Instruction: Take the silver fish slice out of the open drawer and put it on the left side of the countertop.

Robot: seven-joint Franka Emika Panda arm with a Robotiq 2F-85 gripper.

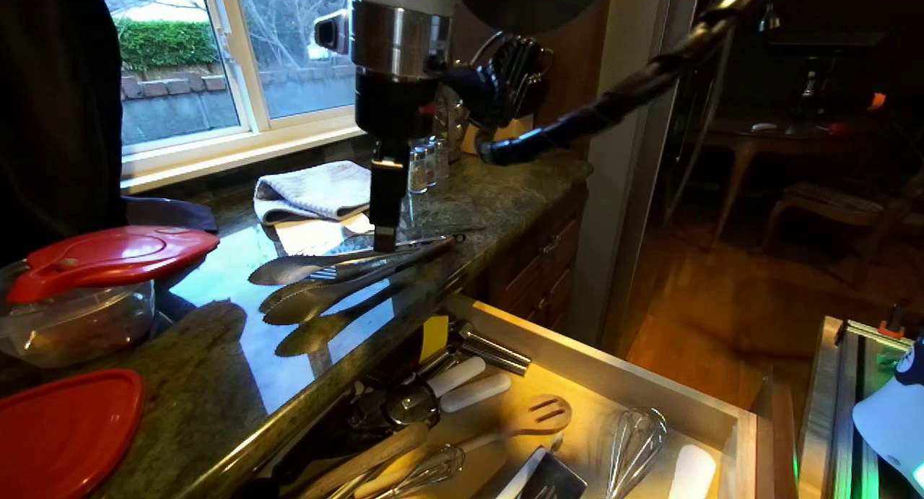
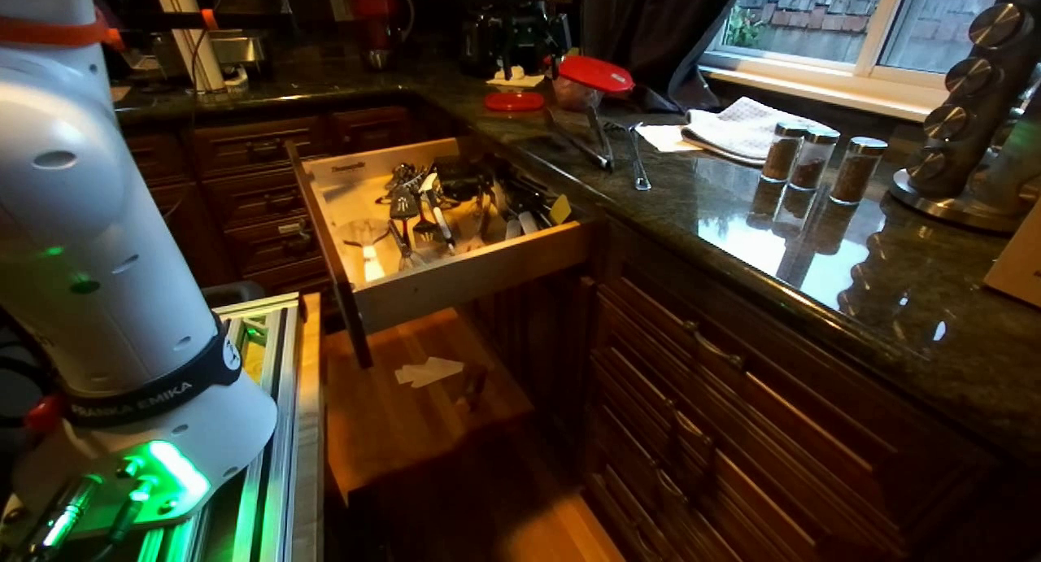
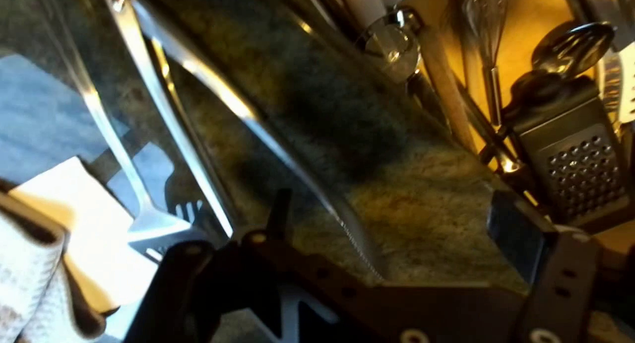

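In the wrist view, your gripper (image 3: 399, 226) hides part of the spatula (image 3: 151, 221), and you lose its far end past the top edge; the left edge cuts the towel (image 3: 30, 258). In an exterior view, the bottom edge crops your drawer (image 1: 577, 362).

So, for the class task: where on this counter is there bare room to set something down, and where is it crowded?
Bare: the counter between the flat red lid and the tongs, and from the jars to the front edge. Crowded: beside the towel, where tongs and fish slice lie close together near the gripper; the drawer too.
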